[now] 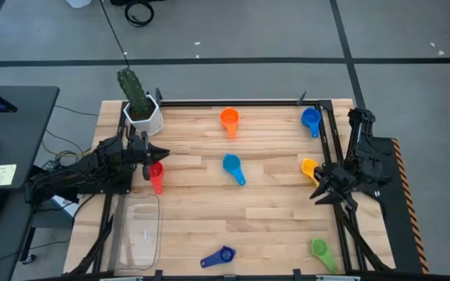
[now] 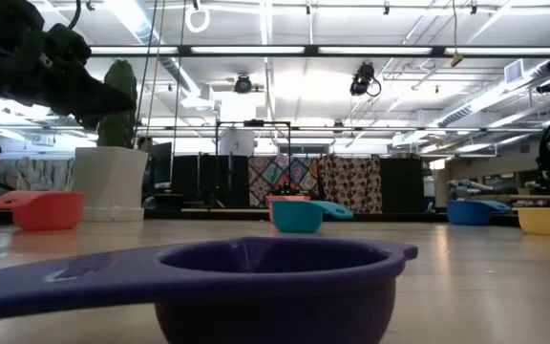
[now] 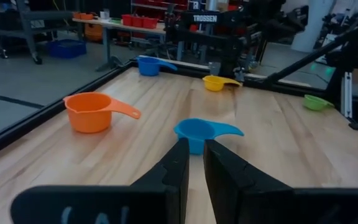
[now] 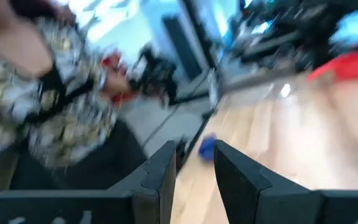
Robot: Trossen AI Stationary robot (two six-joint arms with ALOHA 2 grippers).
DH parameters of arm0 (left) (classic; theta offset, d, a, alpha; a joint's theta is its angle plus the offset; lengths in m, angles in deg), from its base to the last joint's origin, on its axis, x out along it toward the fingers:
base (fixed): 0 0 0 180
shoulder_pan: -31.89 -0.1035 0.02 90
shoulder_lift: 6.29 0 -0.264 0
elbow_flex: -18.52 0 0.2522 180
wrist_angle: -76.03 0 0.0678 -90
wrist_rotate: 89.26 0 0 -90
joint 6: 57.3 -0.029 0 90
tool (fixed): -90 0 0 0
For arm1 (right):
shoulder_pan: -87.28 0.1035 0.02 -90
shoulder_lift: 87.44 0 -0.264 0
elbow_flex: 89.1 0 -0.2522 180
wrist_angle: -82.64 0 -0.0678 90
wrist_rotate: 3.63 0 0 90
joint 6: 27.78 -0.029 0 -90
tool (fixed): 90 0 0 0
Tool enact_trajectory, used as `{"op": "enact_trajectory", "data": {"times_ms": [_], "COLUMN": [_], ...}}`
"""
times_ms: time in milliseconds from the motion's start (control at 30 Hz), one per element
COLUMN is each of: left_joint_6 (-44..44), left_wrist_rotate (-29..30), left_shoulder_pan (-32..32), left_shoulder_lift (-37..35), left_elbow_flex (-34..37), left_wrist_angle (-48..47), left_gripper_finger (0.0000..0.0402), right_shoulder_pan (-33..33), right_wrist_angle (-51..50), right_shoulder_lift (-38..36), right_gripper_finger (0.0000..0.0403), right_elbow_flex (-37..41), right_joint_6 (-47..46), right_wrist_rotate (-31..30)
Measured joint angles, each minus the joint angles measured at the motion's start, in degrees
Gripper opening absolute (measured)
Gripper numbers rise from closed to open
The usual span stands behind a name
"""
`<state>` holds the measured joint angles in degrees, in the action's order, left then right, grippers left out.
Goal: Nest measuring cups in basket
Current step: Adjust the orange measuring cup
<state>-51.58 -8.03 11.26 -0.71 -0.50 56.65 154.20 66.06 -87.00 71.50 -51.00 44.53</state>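
Pictured from above: seven small plastic measuring cups scattered over the pale wooden worktop (image 1: 272, 203), none yet inside the clear rectangular plastic basket (image 1: 137, 232) lying at the front left corner. Landmark throughout: that basket. Just behind its far edge, the red cup (image 1: 155, 175), short flat handle pointing back toward the basket, long axis running front to back. Poised over the red cup's far end, the left hand (image 1: 148, 153), fingers (image 3: 178, 168) drawn narrow with only a slim gap between them and nothing held. Left arm stretched low and roughly level from the worktop's left edge, wrist aimed across the boards toward the light blue cup (image 3: 197, 134) in the middle. Clearly the nearer arm for the red cup, a short reach down and slightly toward the front; closing on it not yet done.

Farther from the basket: orange cup (image 1: 230, 119) and blue cup (image 1: 311, 119) along the back rail, yellow cup (image 1: 309, 168) toward the right edge, green cup (image 1: 322, 250) at the front right, dark blue cup (image 1: 219, 257) at the front edge, just right of the basket. Waiting beside the yellow cup, the right hand (image 1: 324, 190), fingers (image 4: 161, 174) partly open and empty, arm folded over the right rail.
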Motion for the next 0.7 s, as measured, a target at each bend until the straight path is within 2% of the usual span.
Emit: {"op": "enact_trajectory", "data": {"times_ms": [133,333,433,533,700], "left_joint_6": [0.9,1.0,-0.1,-0.4,-0.6], "left_wrist_rotate": [0.2,0.2,0.5,3.2,8.3], "left_shoulder_pan": [0.0,0.0,-0.1,-0.1,-0.1], "left_shoulder_lift": [0.0,0.0,0.0,0.1,0.5], "left_elbow_flex": [0.0,-0.9,-3.5,-6.9,-14.2], "left_wrist_angle": [1.1,2.3,1.1,-1.0,-7.4], "left_gripper_finger": [0.0052,0.0052,0.0052,0.0052,0.0052], "right_shoulder_pan": [0.0,0.0,0.0,0.0,0.0], "right_wrist_angle": [8.4,18.5,22.9,26.4,26.7], "right_shoulder_lift": [0.0,0.0,0.0,0.0,0.0], "right_gripper_finger": [0.0114,0.0114,0.0114,0.0114,0.0114], "right_elbow_flex": [0.0,0.0,0.0,0.0,-3.0], "right_joint_6": [-0.5,-0.2,4.4,9.5,11.6], "right_wrist_rotate": [-7.8,-10.0,-11.7,-13.2,-18.1]}}
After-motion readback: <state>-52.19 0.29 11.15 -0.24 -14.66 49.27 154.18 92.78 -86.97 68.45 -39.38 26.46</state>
